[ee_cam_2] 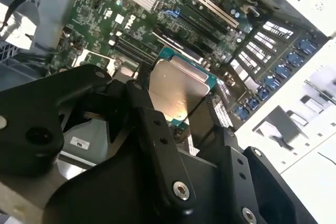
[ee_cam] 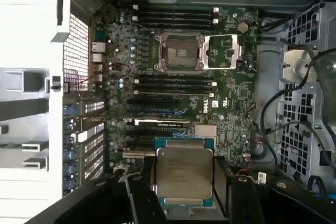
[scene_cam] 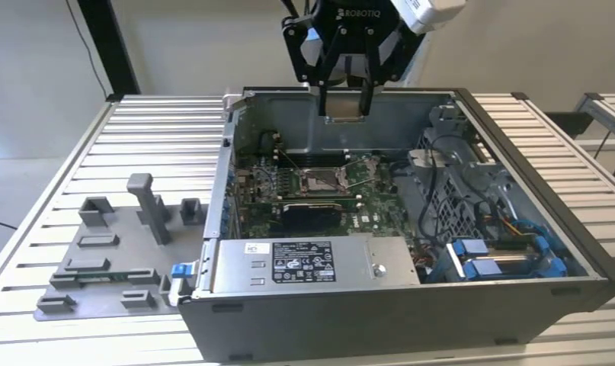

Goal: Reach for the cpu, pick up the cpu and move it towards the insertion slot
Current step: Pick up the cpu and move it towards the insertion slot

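The arm above the gripper (scene_cam: pixel 346 76) runs off the top of the exterior view. In both wrist views the jaws cover the edges of the cpu (ee_cam: pixel 185 176) (ee_cam_2: pixel 177 90). The slot (scene_cam: pixel 318 181) is too small there to show its pins.

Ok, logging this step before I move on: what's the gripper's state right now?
Gripper: closed on the cpu, holding it up above the open computer case, not yet at the insertion slot.

Slatted metal table (scene_cam: pixel 155 122) under open computer case (scene_cam: pixel 389 305) (grey fixture plate (scene_cam: pixel 104 259) beside it)
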`<action>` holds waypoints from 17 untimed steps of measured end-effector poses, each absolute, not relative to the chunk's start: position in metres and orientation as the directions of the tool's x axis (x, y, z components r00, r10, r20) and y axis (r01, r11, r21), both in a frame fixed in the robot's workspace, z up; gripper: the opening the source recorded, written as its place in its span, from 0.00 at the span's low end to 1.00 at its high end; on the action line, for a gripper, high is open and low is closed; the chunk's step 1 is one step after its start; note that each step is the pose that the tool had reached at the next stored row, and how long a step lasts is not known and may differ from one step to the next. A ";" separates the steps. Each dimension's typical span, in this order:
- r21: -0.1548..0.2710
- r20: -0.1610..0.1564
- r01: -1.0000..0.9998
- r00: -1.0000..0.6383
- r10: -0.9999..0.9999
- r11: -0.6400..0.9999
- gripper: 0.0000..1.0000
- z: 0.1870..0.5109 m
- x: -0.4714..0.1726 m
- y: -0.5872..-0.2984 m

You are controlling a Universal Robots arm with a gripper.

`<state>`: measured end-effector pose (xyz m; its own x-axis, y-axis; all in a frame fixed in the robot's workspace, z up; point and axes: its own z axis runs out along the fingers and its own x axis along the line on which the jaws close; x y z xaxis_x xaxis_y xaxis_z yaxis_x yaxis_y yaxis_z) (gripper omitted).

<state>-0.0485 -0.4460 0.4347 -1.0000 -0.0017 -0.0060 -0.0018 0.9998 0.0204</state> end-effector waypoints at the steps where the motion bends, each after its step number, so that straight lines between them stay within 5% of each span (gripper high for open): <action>1: 0.021 -0.006 -0.001 -1.000 -0.001 1.000 0.00 0.435 -0.049 -0.445; 17: 0.020 -0.006 0.000 -1.000 0.000 1.000 0.00 0.435 -0.048 -0.415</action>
<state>-0.0485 -0.4152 0.4346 -1.0000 0.0005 -0.0060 0.0004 0.9998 0.0204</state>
